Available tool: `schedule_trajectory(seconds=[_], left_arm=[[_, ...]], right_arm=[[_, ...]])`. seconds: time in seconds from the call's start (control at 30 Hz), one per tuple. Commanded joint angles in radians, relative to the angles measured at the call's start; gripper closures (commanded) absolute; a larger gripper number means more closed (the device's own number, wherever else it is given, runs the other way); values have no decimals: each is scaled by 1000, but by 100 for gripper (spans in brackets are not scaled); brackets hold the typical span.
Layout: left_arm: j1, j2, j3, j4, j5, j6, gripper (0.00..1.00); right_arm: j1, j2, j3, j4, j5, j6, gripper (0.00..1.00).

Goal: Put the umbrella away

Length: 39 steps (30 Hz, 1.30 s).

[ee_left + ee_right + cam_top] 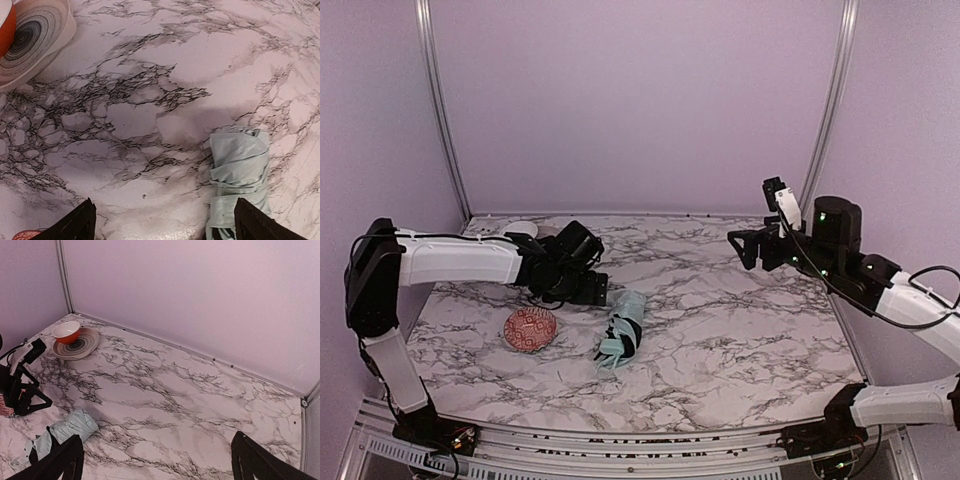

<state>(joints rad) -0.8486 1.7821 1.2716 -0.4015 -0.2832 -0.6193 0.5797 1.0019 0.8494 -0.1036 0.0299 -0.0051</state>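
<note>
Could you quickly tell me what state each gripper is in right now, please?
Left gripper: open, holding nothing; the umbrella lies ungripped close by.
Right gripper: open, holding nothing.

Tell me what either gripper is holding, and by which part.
Nothing. Left gripper and right gripper are both open; the umbrella lies loose on the table.

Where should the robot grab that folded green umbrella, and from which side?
Probably the rolled middle of the umbrella, from above, fingers either side of its narrow width: it lies flat, and its near end is loose, crumpled fabric. The open left gripper hangs closest.
</note>
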Motion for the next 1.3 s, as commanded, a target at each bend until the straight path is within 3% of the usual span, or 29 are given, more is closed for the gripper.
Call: schedule_trajectory(seconds=[0.0, 0.13, 0.3, 0.67, 0.87, 1.07, 1.27], left_arm=[[0, -19, -60, 38, -9, -7, 7], [-49, 11, -101, 55, 11, -17, 16], [-112, 87, -59, 67, 24, 3, 17], [-91, 96, -12, 50, -54, 83, 15], [14, -50, -34, 44, -85, 148, 12], [151, -205, -52, 54, -216, 245, 2], [382, -327, -166, 155, -227, 259, 1]], right_arm=[[-90, -30, -53, -62, 63, 80, 0], [-146, -46, -103, -62, 46, 105, 0], [-151, -50, -122, -49, 30, 98, 0], [-152, -59, -122, -48, 54, 94, 0], [-179, -87, -175, 11, 87, 74, 0], [-320, -141, -279, 160, 85, 108, 0], [-388, -111, -373, 293, 74, 98, 0]])
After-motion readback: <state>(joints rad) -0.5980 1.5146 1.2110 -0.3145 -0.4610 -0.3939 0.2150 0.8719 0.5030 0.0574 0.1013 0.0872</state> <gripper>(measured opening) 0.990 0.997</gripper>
